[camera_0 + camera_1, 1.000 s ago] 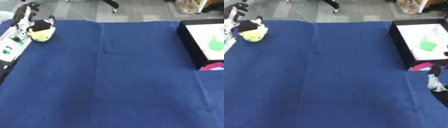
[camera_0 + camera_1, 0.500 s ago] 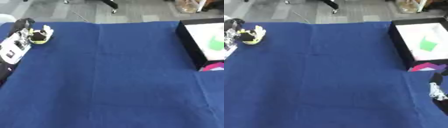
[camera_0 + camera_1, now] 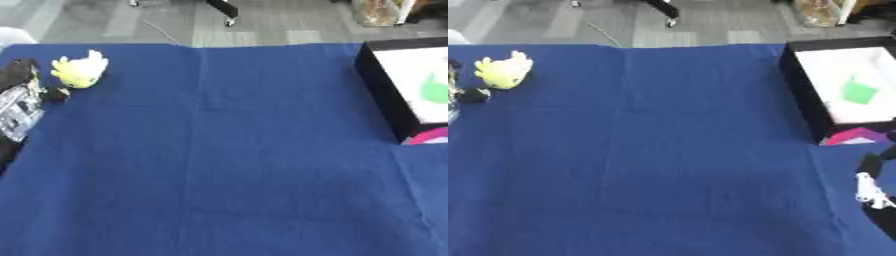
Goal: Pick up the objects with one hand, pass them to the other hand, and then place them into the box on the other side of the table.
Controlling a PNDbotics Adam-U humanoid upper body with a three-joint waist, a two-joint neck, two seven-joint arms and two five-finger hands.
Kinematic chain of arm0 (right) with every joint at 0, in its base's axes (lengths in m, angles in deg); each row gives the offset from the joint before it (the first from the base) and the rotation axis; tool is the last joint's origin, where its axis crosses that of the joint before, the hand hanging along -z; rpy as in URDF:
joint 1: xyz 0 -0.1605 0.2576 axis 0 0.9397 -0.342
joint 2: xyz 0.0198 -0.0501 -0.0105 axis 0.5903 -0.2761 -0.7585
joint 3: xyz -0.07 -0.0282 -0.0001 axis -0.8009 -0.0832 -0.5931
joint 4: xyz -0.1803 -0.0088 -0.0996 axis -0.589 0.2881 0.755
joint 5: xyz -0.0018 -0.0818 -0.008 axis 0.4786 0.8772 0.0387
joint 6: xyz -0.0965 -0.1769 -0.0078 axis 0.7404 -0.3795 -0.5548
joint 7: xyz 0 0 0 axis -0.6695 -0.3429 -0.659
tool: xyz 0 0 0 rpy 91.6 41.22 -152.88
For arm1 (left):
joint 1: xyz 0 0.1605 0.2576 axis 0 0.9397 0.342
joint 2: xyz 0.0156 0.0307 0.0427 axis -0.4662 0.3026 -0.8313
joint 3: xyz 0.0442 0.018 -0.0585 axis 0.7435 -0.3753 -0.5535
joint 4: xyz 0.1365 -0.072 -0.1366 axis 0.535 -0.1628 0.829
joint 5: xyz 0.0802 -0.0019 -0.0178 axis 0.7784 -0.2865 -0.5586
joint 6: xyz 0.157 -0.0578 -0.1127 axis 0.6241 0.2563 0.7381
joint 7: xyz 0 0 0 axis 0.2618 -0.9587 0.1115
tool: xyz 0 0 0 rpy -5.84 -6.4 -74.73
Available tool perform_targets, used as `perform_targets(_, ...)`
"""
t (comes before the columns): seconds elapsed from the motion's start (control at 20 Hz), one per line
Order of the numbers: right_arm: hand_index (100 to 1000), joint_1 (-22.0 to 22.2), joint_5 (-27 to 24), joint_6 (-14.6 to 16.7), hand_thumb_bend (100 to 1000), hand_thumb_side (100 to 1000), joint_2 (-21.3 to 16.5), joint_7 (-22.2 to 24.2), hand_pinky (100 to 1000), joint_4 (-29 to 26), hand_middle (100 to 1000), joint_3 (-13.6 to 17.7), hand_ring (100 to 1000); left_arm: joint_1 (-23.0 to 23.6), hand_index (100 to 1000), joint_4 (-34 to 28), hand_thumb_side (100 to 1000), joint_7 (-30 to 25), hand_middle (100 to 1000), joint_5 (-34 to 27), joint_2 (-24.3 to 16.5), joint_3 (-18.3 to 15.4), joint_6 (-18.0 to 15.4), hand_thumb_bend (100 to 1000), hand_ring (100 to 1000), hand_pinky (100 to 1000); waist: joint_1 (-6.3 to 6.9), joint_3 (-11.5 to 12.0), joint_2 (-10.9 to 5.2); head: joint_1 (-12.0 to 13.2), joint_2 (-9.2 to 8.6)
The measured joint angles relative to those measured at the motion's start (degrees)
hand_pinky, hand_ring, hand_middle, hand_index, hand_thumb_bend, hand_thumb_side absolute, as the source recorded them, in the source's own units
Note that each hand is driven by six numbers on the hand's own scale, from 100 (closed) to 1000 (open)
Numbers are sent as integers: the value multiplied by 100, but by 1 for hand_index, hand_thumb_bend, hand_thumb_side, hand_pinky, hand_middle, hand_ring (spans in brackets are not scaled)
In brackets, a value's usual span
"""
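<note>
Blue-clothed table [image 3: 227, 165] carries yellow toy [image 3: 80, 71], black box [image 3: 833, 82], pink object [image 3: 852, 136].

Even, bright overhead light; no hard shadows on the blue cloth [image 3: 227, 165]. Both views soft, blurred throughout. White box [image 3: 842, 90] interior washed out by glare.

A blue cloth [image 3: 227, 165] covers the table, with faint fold lines running across and down it. Beyond its far edge lies a grey floor [image 3: 175, 22]. On that floor a dark chair leg with a caster [image 3: 226, 11] shows near the top middle, and a thin cable [image 3: 162, 31] trails beside it. In the top right corner stands what may be a clear bag or container [image 3: 820, 11], too blurred to tell.
</note>
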Motion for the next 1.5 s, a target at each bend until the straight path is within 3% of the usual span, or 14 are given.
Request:
perform_targets(0.15,832,-1,0,-7,100,126,4,14,716,0,432,-2,685,-58,928,140,379,123,835,267,0,-22,-269,505,847,997,8,-24,48,1,-34)
perform_targets(0.4,831,-2,4,-16,100,134,43,20,715,0,430,-2,683,-115,923,-61,396,83,829,712,0,-243,-706,540,854,1000,35,-35,105,0,-59)
perform_targets(1.0,831,-8,26,-48,100,138,100,36,714,0,423,-35,680,-185,897,-11,297,-876,802,1766,99,-981,-1649,385,835,991,67,-98,246,-41,-158)
perform_targets(1.25,830,-12,48,-56,100,148,109,37,713,0,421,-37,679,-222,868,-92,254,-1265,769,2222,130,-1241,-1671,270,805,972,64,-115,300,-47,-184)
perform_targets(1.4,830,-35,49,-62,100,150,147,43,713,0,420,-38,679,-226,842,-152,164,-1342,737,2502,209,-1361,-1605,108,776,960,61,-125,319,-48,-204)
perform_targets(1.5,833,-40,49,-65,100,163,150,47,717,0,424,-44,683,-226,822,-155,123,-1351,707,2685,262,-1427,-1565,100,754,952,57,-127,329,-48,-205)
